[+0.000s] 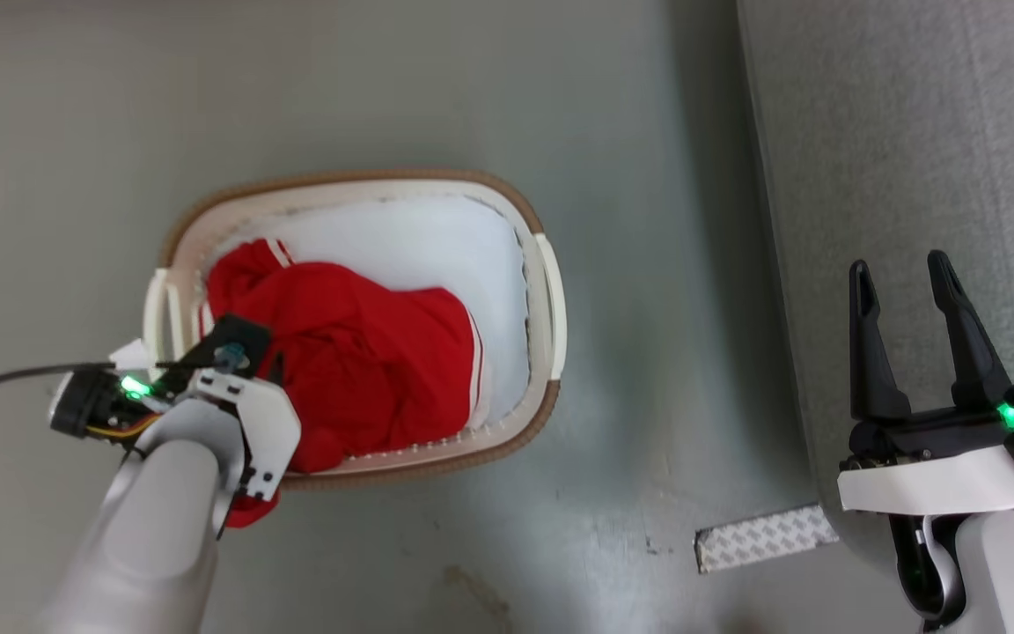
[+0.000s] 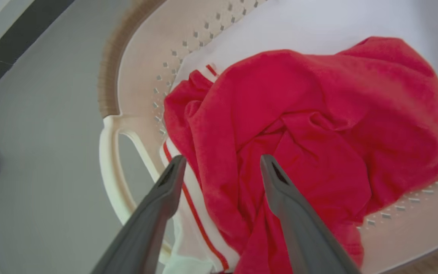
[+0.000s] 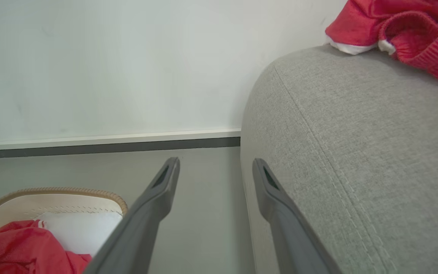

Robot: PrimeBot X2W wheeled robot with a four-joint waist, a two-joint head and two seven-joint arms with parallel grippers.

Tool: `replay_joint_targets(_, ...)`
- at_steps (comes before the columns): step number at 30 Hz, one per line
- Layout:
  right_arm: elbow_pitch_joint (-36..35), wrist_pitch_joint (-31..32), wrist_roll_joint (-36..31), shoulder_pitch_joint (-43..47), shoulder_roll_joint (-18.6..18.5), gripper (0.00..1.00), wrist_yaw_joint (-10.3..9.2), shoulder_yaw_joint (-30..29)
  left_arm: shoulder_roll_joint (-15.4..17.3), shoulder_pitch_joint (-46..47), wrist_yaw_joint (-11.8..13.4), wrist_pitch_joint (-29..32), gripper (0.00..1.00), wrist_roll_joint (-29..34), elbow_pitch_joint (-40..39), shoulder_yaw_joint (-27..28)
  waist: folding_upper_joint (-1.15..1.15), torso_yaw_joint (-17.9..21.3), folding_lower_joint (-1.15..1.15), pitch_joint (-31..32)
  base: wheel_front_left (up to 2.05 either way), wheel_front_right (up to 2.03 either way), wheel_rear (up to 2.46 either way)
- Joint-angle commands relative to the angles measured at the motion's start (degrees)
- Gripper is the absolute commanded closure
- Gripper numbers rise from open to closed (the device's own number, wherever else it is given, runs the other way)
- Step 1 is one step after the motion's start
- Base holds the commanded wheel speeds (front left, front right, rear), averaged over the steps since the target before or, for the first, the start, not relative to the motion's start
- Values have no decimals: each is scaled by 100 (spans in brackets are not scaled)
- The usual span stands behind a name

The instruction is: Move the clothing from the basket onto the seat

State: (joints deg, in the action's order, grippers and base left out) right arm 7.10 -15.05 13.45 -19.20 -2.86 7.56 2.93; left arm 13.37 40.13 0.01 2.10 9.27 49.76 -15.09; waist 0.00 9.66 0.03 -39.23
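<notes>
clothing (image 1: pixel 357 352): bright red, with white stripes and white trim at the edges
basket (image 1: pixel 551 299): cream-white walls, brown rim band, white inside, rows of small perforations below the rim
seat (image 1: pixel 912 132): grey woven fabric with stitched seam lines
floor (image 1: pixel 384 88): plain grey-green with a dull sheen
wall (image 3: pixel 108 57): off-white, with a white and dark grey skirting at its foot
strip on the floor (image 1: pixel 762 537): white with a repeating grey pattern
right gripper (image 1: pixel 900 264): black fingers (image 1: pixel 870 352), white band, green light
left gripper (image 2: pixel 222 158): dark grey fingers (image 2: pixel 154 213), white housing, green light
</notes>
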Motion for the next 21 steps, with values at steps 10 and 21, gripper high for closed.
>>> replay_joint_targets(10, -124, -19, 304, -315, -8, 0, -14, 181, 274, 721, 443, 93, 0, 305, 701, -153, 0, 253, -3, -761, 0, 0, 0)
replay_joint_targets(21, -115, -19, 585, -388, -7, 0, -14, 311, 534, 960, 587, -34, 41, 254, 1153, -220, 0, 452, -3, -956, 0, 0, 0)
